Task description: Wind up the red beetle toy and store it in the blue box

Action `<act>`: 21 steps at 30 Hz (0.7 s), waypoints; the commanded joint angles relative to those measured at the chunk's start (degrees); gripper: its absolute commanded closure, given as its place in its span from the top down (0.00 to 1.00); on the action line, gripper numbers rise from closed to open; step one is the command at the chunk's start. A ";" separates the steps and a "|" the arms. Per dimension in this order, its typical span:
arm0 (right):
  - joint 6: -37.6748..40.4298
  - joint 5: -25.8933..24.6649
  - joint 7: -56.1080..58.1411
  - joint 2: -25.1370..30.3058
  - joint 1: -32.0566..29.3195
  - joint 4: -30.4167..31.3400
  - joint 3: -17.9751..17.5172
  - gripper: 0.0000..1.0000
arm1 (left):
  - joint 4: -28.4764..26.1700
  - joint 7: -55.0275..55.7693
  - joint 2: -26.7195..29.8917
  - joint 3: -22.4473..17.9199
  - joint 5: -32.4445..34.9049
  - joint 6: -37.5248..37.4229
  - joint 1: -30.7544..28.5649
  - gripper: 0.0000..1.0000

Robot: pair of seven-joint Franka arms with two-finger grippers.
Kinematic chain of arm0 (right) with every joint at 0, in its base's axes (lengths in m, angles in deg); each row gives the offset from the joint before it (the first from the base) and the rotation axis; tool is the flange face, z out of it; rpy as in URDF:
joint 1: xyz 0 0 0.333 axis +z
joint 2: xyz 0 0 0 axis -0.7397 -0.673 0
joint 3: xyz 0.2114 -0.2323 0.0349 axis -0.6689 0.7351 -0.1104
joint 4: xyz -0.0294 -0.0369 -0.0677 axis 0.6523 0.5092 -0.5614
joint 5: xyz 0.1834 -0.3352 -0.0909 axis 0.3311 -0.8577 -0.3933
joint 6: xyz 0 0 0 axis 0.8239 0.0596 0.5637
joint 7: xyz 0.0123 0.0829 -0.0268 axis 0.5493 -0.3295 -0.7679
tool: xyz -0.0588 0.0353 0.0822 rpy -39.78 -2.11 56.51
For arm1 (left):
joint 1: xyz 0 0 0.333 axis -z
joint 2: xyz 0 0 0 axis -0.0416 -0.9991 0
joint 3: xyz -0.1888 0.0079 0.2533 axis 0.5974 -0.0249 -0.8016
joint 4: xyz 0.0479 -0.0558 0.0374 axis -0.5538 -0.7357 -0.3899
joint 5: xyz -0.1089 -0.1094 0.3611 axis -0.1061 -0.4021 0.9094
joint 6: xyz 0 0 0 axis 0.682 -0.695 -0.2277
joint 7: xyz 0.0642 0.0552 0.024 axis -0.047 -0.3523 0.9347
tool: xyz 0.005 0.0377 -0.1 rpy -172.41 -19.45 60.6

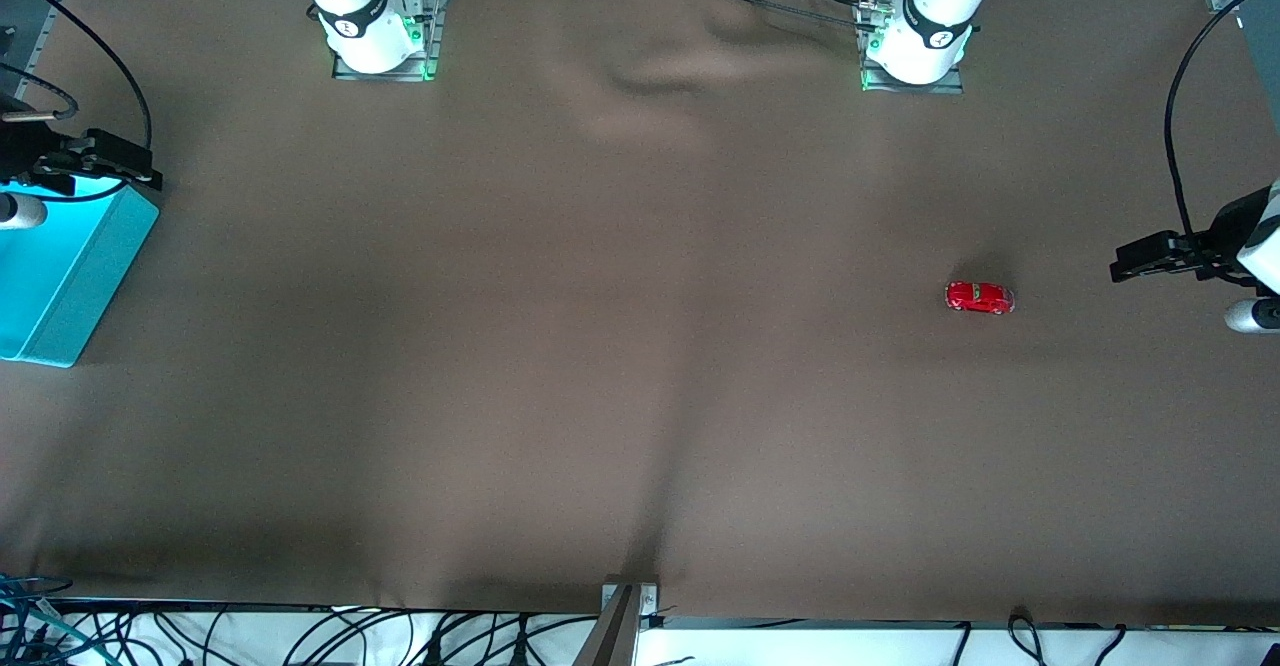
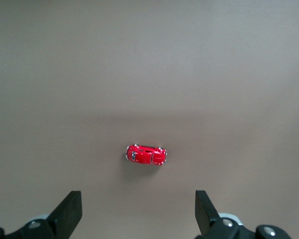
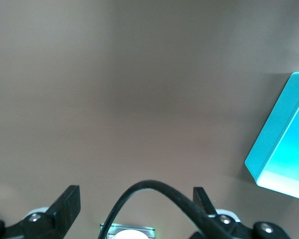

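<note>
Both of my grippers hang in the air with nothing in them. On my left gripper [image 2: 138, 211] the two dark fingers [image 2: 70, 211] stand wide apart, and the left wrist view shows only bare brown cloth [image 2: 149, 64] between them. Just ahead of those fingertips, well clear of them, the red beetle toy [image 2: 146, 155] sits on its wheels on the cloth, lying crosswise to my open jaws. From the front camera my left gripper [image 1: 1130, 264] hovers near the left arm's end of the table, and the toy car [image 1: 979, 297] lies a little inward from it, toward the middle of the table, alone on the cloth.

At the right arm's end of the table my right gripper [image 3: 137, 209] is spread just as wide, a black cable [image 3: 154, 199] looping across between the fingers. It hangs over the upper corner of the blue box [image 1: 60, 276], which rests on the cloth at the table's edge. In the right wrist view the box [image 3: 284, 144] shows off to one side of my fingers, its pale inside lit.
</note>
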 commanded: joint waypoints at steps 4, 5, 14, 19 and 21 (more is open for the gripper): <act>0.22 0.37 0.96 0.11 -0.46 -0.76 -0.23 1.00 | -0.09 2.50 0.50 -0.07 1.16 -2.48 -0.60 1.00; 0.22 0.45 0.88 0.11 -0.46 -0.76 -0.23 1.00 | -0.09 3.30 0.50 -0.15 1.16 -2.48 -0.60 1.00; 0.22 0.72 0.96 0.11 -0.55 -0.76 -0.15 1.00 | -0.26 9.62 0.50 -0.16 0.73 -2.57 -0.69 1.00; 0.22 0.46 0.88 0.11 -0.46 -0.76 -0.23 1.00 | -0.88 15.24 -0.56 -0.33 -2.09 -2.57 -0.95 1.00; 0.22 0.37 0.88 0.11 -0.46 -0.76 -0.23 1.00 | -1.23 18.93 -0.91 -0.33 -2.09 -2.57 -1.48 1.00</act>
